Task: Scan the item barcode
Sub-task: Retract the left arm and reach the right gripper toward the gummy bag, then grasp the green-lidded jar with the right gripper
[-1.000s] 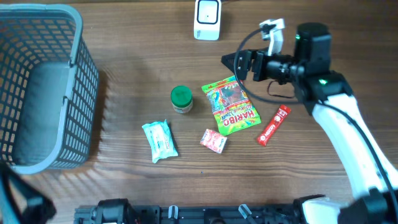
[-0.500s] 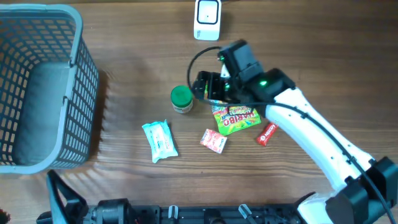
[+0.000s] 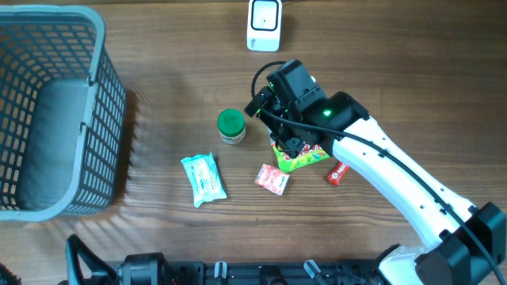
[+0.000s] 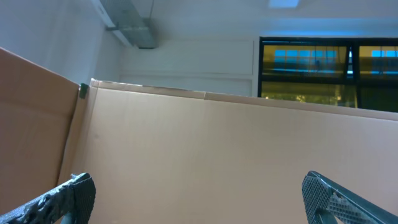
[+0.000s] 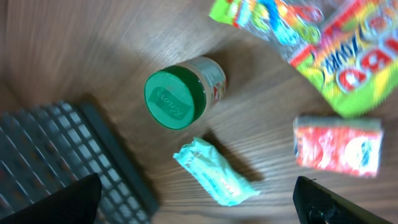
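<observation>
The risk I am seeing: if the descent is going off-centre, a finger may be tipping the green-lidded jar (image 5: 177, 96), probably the item to scan, or catching the candy bag (image 5: 323, 56) just beside it. The jar is standing near the middle of the table (image 3: 158, 95), well apart from the scanner (image 3: 264, 24) at the far edge. The right gripper (image 5: 202, 202) is hovering above with jaws fully spread, holding and touching nothing. The left gripper (image 4: 199, 199) is likewise gaping wide, empty.

The overhead camera is looking straight down on the whole table (image 3: 174, 63). The right wrist camera is facing down closer, sharing its green-lidded jar (image 5: 176, 93) and basket (image 5: 68, 149) corner; the left one is facing a cardboard wall (image 4: 186, 155).
</observation>
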You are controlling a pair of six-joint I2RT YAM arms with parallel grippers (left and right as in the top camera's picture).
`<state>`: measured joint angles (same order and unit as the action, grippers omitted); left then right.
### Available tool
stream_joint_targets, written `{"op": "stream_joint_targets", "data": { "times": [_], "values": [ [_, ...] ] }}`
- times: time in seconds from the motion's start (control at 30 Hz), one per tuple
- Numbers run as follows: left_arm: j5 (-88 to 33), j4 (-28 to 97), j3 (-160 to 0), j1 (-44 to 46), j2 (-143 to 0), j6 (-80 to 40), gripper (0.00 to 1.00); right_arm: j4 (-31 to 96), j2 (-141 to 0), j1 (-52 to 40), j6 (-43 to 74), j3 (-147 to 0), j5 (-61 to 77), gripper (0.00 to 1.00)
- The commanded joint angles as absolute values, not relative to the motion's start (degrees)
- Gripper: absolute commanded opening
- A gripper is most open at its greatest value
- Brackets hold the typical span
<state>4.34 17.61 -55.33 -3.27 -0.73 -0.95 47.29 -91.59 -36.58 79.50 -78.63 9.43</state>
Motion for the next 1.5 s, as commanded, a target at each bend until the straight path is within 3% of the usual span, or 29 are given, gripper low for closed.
{"op": "stream_joint_targets", "data": {
  "times": [0.0,0.1,0.27,0.4,0.47,0.77,0.97,1.17,1.33,1.47],
  "values": [
    [3.2,17.8,-55.1,-1.4,-0.3,-2.0,1.00,47.4,-91.8,-36.8,95.7,-79.7,11.5,0.99],
    [3.3,18.0,-54.9,-0.6,-0.3,-2.0,1.00,47.2,-95.2,-36.8,101.3,-79.7,15.1,0.92],
    [3.3,18.1,-53.0,-0.6,-0.3,-2.0,1.00,47.7,-103.4,-37.0,102.0,-86.2,16.4,0.97],
    [6.3,35.9,-52.4,-0.6,-0.4,-2.3,1.00,52.6,-109.0,-37.8,102.1,-92.9,12.0,0.99],
    [6.7,39.1,-50.4,-0.6,-0.4,-2.2,1.00,53.1,-109.7,-37.8,102.7,-93.1,11.4,0.99],
    [6.8,38.2,-34.8,-0.6,-0.4,-2.2,1.00,47.6,-111.3,-37.9,107.3,-93.1,9.4,0.99],
    [-6.3,34.5,-30.9,-0.6,-0.4,-2.2,1.00,42.0,-120.9,-38.0,108.2,-93.2,14.6,0.99],
    [-7.0,34.5,-26.9,-0.6,-0.4,-2.2,1.00,38.9,-123.8,-38.6,108.2,-93.2,15.0,1.00],
    [-7.0,34.5,-26.9,-0.6,-0.4,-2.2,1.00,39.2,-124.6,-39.4,104.2,-93.2,14.6,0.73],
    [-7.0,34.5,-26.9,-0.6,-0.4,-2.2,1.00,40.0,-124.6,-39.4,89.0,-93.2,14.7,0.66]
  ]
}}
